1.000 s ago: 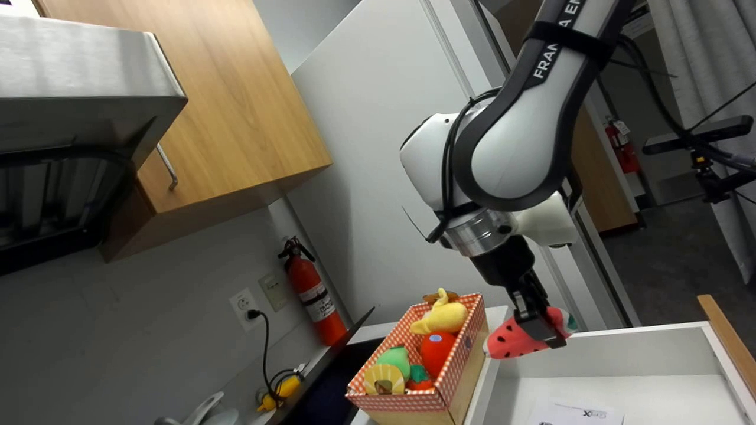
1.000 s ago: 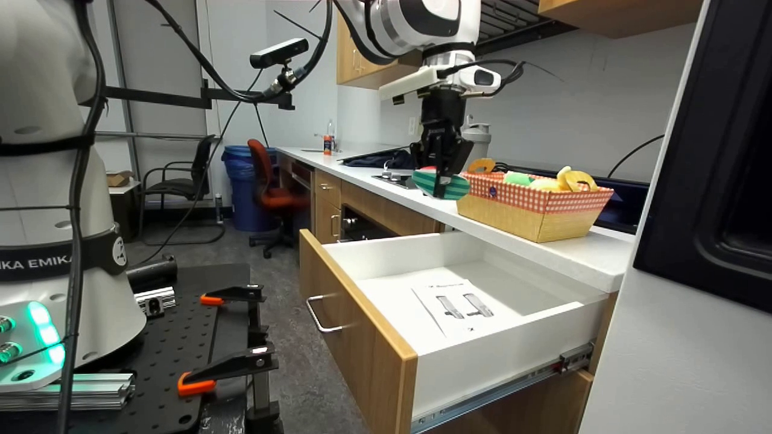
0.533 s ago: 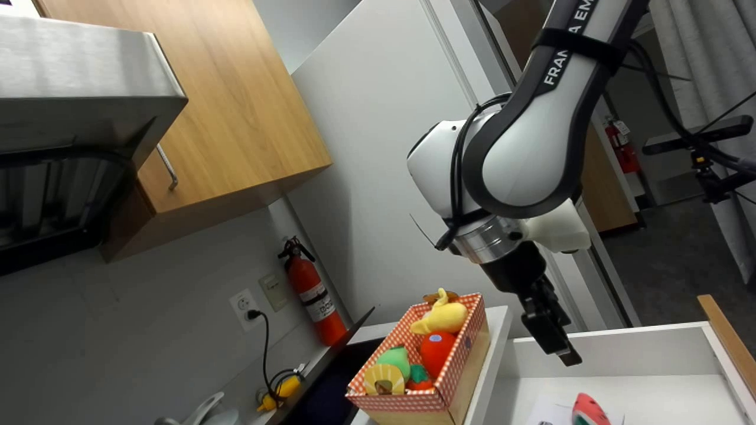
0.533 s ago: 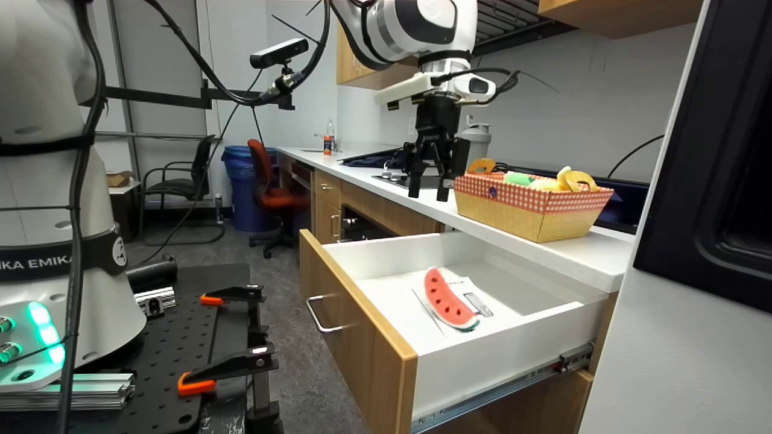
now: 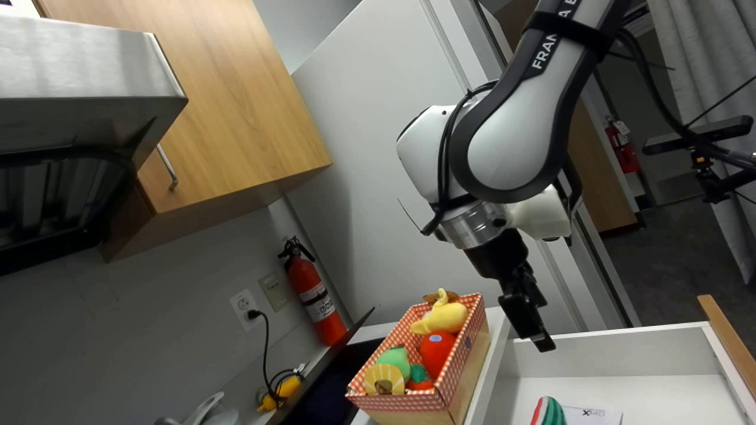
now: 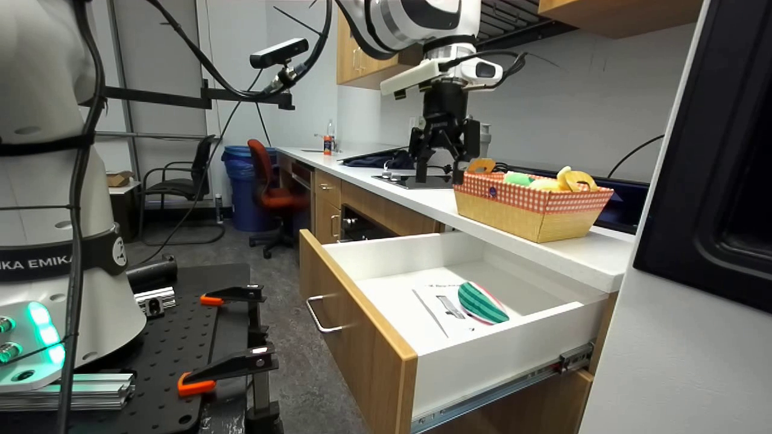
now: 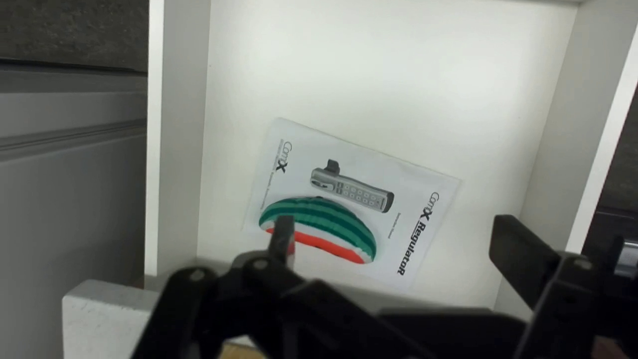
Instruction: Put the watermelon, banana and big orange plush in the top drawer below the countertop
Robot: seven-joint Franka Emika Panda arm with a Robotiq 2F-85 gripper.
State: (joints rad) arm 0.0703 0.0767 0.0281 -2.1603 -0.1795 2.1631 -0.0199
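Note:
The watermelon (image 6: 482, 303), a wedge with striped green rind and red face, lies on a printed sheet inside the pulled-out top drawer (image 6: 512, 346). In the wrist view, part of the watermelon (image 7: 324, 219) is covered by a finger. High over the drawer, my gripper (image 6: 439, 178) stands open, fingers wide apart and nothing between them. A curved yellow plush (image 5: 446, 319), seemingly the banana, rests in the checked basket. Beside it sits a round red-orange plush (image 5: 437, 352); whether this is the big orange plush, I cannot tell.
The checked basket (image 6: 500, 211) stands on the white countertop (image 6: 603, 256) just behind the drawer. It also holds a green plush (image 5: 394, 359), a yellow ring slice (image 5: 378, 378) and a small red one with green leaves (image 5: 419, 378). White walls enclose the drawer.
A second ago my gripper held the watermelon above the drawer. The jaws opened, the watermelon fell in and turned over to its rind side, and the gripper has since risen slightly towards the basket.

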